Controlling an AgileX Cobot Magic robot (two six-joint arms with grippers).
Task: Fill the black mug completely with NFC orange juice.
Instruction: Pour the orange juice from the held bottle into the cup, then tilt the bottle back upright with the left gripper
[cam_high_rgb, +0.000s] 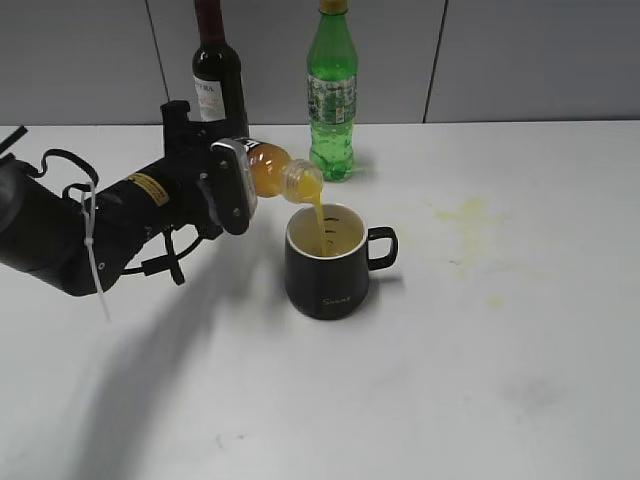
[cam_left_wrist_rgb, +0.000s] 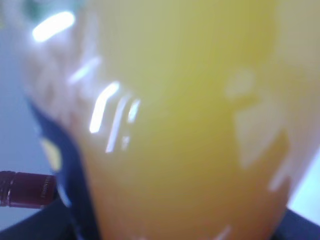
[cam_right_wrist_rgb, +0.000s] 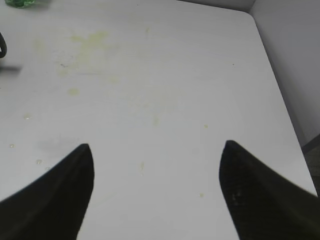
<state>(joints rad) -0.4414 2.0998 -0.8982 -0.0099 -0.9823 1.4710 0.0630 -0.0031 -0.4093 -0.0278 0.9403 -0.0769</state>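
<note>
Left end effector (cam_high_rgb: 240, 185) clamped on the tipped juice bottle (cam_high_rgb: 275, 170), NFC orange juice (cam_high_rgb: 318, 222) streaming into the black mug (cam_high_rgb: 328, 262) mid-counter (cam_high_rgb: 500, 380); right end effector (cam_right_wrist_rgb: 156, 187) spread wide over stained counter, empty.

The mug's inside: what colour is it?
Cream-white inside the black mug, seen best in the exterior view.

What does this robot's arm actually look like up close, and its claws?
The left arm is bulky and matte black, with a yellow warning sticker, looping black cables and a white zip tie. Its gripper carries flat silver-grey plates. The right gripper shows two dark, pointed, wedge-shaped fingers.
</note>
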